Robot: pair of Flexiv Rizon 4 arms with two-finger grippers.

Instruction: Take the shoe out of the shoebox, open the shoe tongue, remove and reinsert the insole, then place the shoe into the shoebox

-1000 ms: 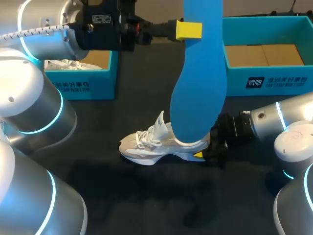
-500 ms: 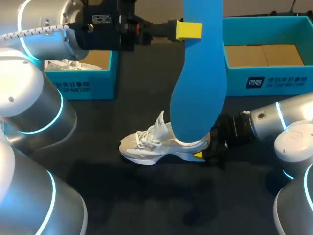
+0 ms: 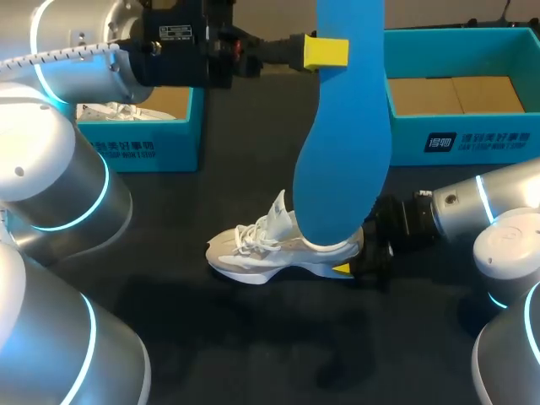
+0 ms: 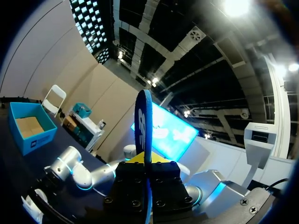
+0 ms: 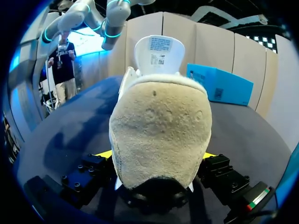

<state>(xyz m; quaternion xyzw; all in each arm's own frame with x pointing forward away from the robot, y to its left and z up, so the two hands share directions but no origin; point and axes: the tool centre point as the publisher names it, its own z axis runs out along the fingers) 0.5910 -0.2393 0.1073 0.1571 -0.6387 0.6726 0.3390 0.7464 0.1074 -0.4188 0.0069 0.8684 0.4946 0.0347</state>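
Flat blue insole (image 3: 342, 169); seemingly suede shoe (image 3: 257, 251).

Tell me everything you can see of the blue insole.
The insole is bright blue, thin and foot-shaped, and looks like smooth foam. It hangs upright over the table and widens toward its rounded lower end, while its upper end runs out of the head view. The left gripper pinches it near the top. The left wrist view shows it edge-on between the fingers. Its lower end overlaps the heel opening of the white shoe, but I cannot tell whether the two touch.
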